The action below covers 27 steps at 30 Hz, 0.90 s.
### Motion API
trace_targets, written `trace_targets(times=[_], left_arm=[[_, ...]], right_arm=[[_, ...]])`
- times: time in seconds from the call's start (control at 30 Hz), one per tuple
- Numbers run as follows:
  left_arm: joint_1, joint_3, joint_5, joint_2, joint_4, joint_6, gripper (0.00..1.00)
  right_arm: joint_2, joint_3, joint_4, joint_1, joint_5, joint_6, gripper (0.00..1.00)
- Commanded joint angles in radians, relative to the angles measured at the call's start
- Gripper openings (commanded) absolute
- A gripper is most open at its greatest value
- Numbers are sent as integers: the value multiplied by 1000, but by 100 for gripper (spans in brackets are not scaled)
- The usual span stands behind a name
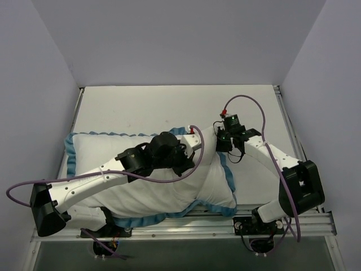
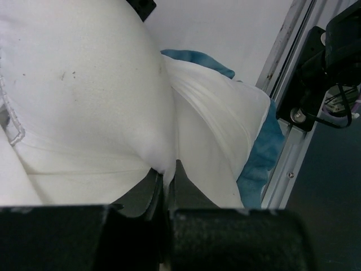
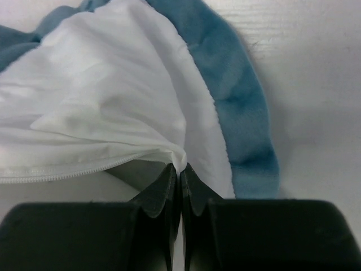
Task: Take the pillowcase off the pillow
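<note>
Right gripper (image 3: 180, 167) is pinched tight on the pillowcase (image 3: 113, 101) (white inside, by the zip); left gripper (image 2: 167, 172) is clamped on a fold of the pillow (image 2: 84, 84).

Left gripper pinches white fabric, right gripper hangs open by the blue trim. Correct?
No. The right wrist view shows the right gripper shut on the white pillowcase beside its blue trim. The left gripper does pinch white fabric.

Pillow (image 2: 101, 84) matt woven cloth; pillowcase (image 3: 101, 107) thin smooth cloth.
</note>
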Motion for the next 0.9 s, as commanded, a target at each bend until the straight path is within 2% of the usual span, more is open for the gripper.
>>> trace_targets(times=[0.0,0.1,0.17,0.2,0.3,0.47,0.6,0.7,0.73,0.8,0.83,0.87], left_arm=[[-63,-2,123,-118,-114,-52,2],[15,12,-15,-129,-84,-81,2],[79,23,-60,-114,-48,-127,2],[151,42,-101,-103,-35,-146,2],[254,111,-216,-37,-7,-209,2],[301,236,-488,134,15,-262,2],[321,293,-450,230,56,-312,2],[321,317,-416,290,67,-348,2],[321,320,-408,300,64,-371,2],[321,317,-372,322,65,-390,6],[321,317,-361,323,61,-408,12],[319,310,-347,320,61,-414,27]], right_arm=[[-27,-26,217,-50,138,-27,0],[-100,-49,168,-49,124,-38,0],[-160,-48,117,-50,124,-50,0],[-180,-45,85,-50,127,-55,0],[-243,-22,39,-50,130,-75,0],[-257,49,10,-44,127,-82,0],[-223,95,7,-24,119,-78,4],[-200,125,-1,-8,142,-72,22],[-200,133,-7,-4,153,-67,32],[-206,145,-19,5,182,-61,43],[-223,147,-26,8,191,-53,46],[-231,149,-30,14,203,-52,48]])
